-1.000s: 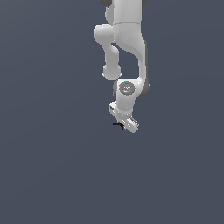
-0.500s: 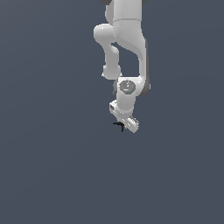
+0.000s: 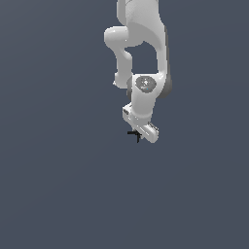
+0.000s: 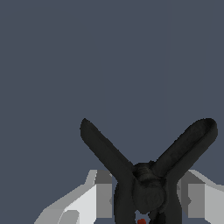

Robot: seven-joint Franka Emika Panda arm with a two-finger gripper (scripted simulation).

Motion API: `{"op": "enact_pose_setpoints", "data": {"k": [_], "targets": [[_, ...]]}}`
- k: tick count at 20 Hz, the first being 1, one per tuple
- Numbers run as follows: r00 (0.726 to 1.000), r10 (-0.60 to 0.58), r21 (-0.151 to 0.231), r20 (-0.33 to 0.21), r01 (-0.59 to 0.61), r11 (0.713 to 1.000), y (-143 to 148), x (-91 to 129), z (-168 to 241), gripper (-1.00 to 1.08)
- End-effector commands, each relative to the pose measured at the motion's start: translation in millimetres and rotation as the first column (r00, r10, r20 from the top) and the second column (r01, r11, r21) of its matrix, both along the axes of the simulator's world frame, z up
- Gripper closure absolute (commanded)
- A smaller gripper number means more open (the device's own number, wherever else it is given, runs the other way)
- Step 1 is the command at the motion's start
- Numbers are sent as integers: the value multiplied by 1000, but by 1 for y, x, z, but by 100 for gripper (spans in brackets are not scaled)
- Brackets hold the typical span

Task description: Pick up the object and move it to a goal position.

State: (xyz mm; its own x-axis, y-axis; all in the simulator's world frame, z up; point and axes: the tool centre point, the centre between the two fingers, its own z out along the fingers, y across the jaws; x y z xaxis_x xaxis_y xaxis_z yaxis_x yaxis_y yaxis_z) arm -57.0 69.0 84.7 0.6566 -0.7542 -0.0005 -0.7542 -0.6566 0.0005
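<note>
Nothing but plain grey backdrop surrounds the white arm (image 3: 146, 58). Its pincer (image 4: 146, 199) is clamped on the object (image 4: 146, 175), whose black prongs spread out from between the fingers (image 4: 94, 197).

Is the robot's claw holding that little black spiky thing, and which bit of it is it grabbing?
Yes. The gripper is shut on the black pronged object, pinching it at its small central hub. Its two long prongs stick out free.

I see flat, even, dim simulator lighting on a uniform slate-grey ground, with no cast shadows or glare; the white arm (image 3: 146, 58) shades softly, and edges look coarse and pixelated.
</note>
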Motion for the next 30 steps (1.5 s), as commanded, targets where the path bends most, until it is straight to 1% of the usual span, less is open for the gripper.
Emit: {"op": "enact_pose_setpoints", "data": {"k": [1, 18, 24, 30], "targets": [[1000, 0, 0, 1, 0, 1000, 2, 5, 24, 108], [1000, -1, -1, 1, 1, 1000, 18, 42, 197, 108], [1000, 0, -1, 1, 0, 1000, 22, 53, 236, 108], [1000, 0, 0, 1, 0, 1000, 25, 59, 257, 108]]}}
